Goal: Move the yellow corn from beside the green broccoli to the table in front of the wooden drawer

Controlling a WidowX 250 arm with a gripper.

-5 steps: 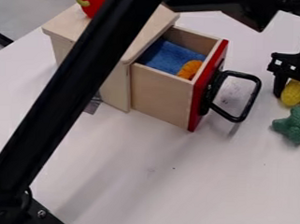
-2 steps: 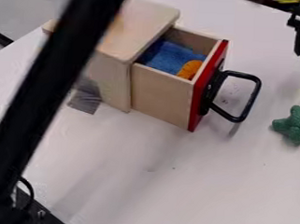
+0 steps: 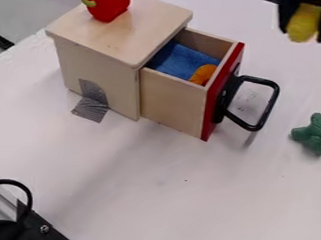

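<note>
Taking the view as a clock face, nearest at six, a black bracket [image 3: 40, 226] with a curved black cable [image 3: 30, 199] sits on the near side at between seven and eight o'clock. Farther up the white table [image 3: 180, 193], a knobbly green toy [image 3: 315, 133] lies at three o'clock, near the right edge. At about nine, grey tape [image 3: 91, 109] runs from the side of a wooden box [image 3: 102, 72] down onto the tabletop. The box's drawer [image 3: 172, 102] is pulled out toward three, its red front [image 3: 209, 111] bearing a black loop handle [image 3: 271, 108] at between two and three. In the drawer lie a blue cloth [image 3: 182, 61] and, by the front panel, an orange thing [image 3: 202, 74], partly hidden by the drawer's wall. On the box's top, at eleven, rests a red toy pepper [image 3: 109, 4], its green stem toward nine. Farthest off, between one and two, hangs the black gripper [image 3: 305, 29], its fingers clamped on a yellow toy [image 3: 304, 22], one at either side, well apart from the box and the green toy.
</note>
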